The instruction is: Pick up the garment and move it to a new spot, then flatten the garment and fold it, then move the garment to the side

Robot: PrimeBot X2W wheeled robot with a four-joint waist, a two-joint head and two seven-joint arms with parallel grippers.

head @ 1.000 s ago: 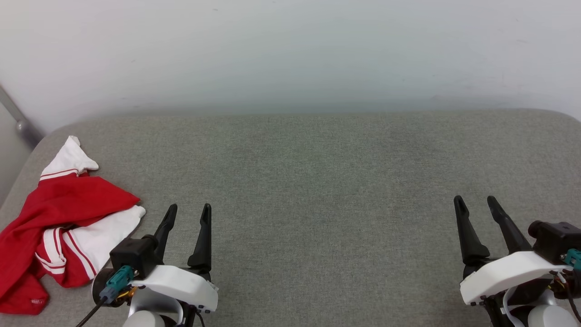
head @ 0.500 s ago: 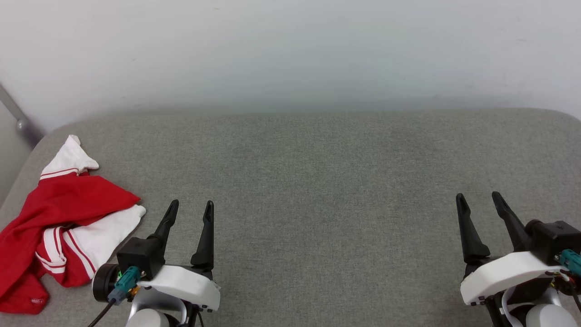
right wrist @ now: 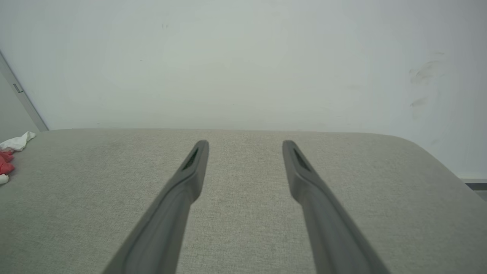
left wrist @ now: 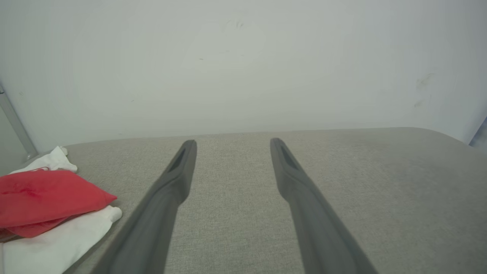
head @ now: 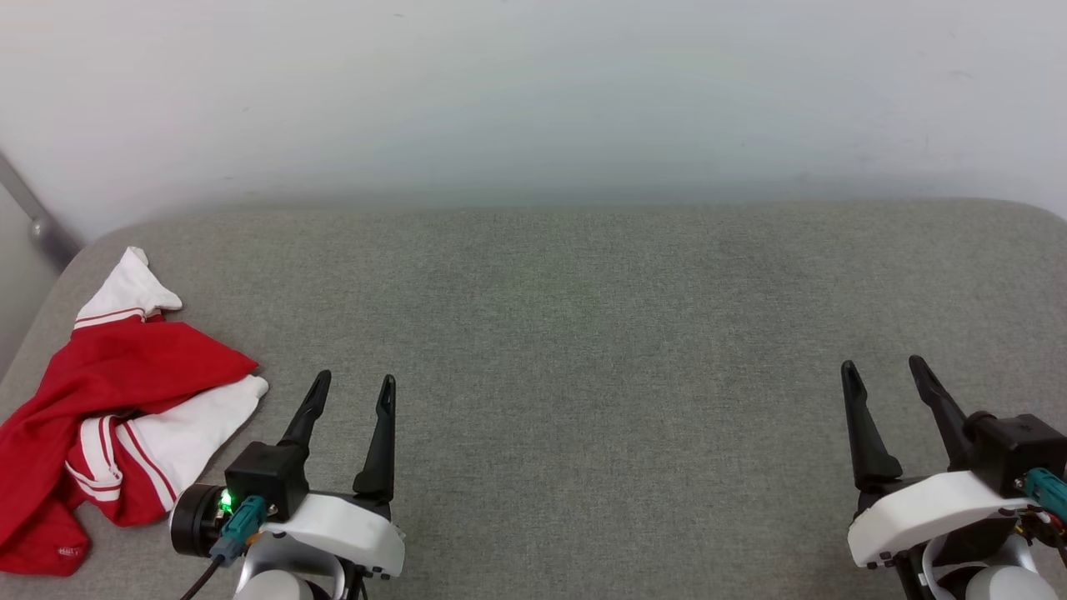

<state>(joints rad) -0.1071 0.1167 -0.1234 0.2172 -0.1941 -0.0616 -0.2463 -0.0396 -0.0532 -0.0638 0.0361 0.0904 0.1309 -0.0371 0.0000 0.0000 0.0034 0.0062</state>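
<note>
Looking forward and down, saw a pale wall (head: pixel 533 92) across the top, with a grey metal bar (head: pixel 33 218) slanting down at its left edge. Found below it a grey fabric-covered bench (head: pixel 583 317) with rounded far corners, spanning the head view. Spotted the garment (head: pixel 108 392) crumpled at the bench's left edge: red cloth bunched over white sleeves, red-and-white striped trim showing, one white sleeve poking toward the wall, a small label at the lowest red hem. Could not read any lettering or number in the folds. Noted the left jaws just right of the garment, apart from it, standing open with nothing between them, tips pointing toward the wall above the fabric. Saw the same gap in the left wrist view, with the garment (left wrist: pixel 49 198) low at the left, beside the nearer jaw yet not touching it. Noted the right jaws well apart from the garment, at the lower right, likewise spread wide and empty over the bench. Caught in the right wrist view a small scrap of the garment (right wrist: pixel 7 160) at the far left edge. Marked a white housing (head: pixel 333 525) behind the left jaws, a teal plug (head: pixel 242 523) beside it, and a tiny green light (head: pixel 225 502) glowing above the plug.
</note>
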